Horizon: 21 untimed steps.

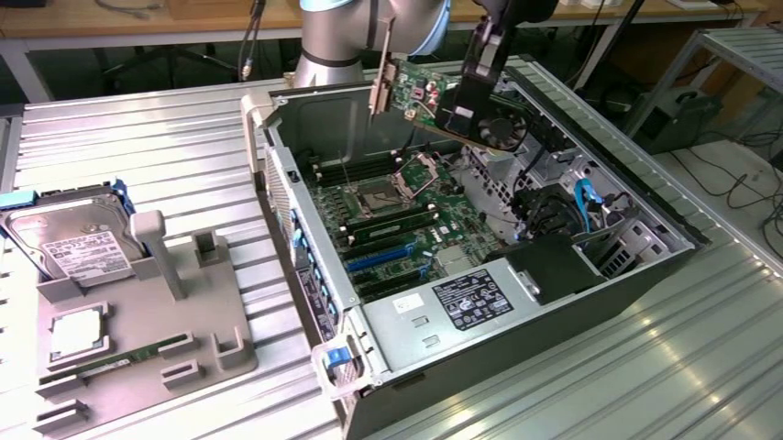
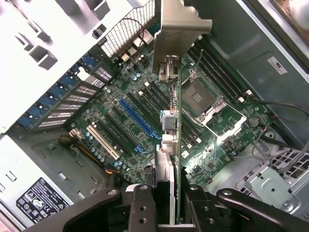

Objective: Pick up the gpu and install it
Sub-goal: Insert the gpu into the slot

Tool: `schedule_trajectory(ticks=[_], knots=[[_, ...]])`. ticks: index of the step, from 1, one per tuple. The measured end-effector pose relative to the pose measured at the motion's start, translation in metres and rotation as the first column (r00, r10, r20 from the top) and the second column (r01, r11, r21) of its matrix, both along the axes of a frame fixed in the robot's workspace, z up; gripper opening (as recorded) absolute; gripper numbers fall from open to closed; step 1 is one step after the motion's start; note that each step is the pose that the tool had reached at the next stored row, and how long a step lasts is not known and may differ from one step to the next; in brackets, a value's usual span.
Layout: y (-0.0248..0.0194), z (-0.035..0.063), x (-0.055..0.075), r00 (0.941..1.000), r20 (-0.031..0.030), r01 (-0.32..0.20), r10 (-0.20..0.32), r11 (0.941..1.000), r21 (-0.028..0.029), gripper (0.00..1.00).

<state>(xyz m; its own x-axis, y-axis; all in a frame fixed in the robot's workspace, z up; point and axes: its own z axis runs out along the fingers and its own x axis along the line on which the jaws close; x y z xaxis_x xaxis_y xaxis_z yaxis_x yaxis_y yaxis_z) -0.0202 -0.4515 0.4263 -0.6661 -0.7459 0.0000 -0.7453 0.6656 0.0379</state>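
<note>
The pickup is done: the gpu is clamped edge-on in the tool and held in the air above the open computer case. Seating is not yet done. The long blue slot on the motherboard lies bare below. The CPU socket and blue cables crowd the approach. A hard drive stands in the grey holder on the bench.

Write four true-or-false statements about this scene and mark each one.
1. The gripper holds the gpu over the computer case. True.
2. The gpu sits in a slot. False: it hangs above the motherboard, clamped in the gripper.
3. The hard drive stands in the grey holder. True.
4. The computer case is closed. False: its side is open and the motherboard shows.
</note>
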Motion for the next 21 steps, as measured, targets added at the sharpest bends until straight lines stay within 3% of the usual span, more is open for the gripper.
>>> schedule_trajectory(ticks=[6, 12, 18, 21], knots=[[0.0000, -0.0002, 0.0000, 0.9981, 0.0000, -0.062, 0.062, 0.9981, -0.0001, 0.28], [-0.0001, -0.0003, 0.0000, 0.9917, 0.0000, -0.129, 0.129, 0.9917, -0.0001, 0.28], [-0.0002, -0.0004, 0.0000, 0.9839, -0.0001, -0.179, 0.179, 0.9839, -0.0001, 0.28], [-0.0002, -0.0005, 0.0000, 0.9761, 0.0000, -0.217, 0.217, 0.9761, 0.0000, 0.28]])
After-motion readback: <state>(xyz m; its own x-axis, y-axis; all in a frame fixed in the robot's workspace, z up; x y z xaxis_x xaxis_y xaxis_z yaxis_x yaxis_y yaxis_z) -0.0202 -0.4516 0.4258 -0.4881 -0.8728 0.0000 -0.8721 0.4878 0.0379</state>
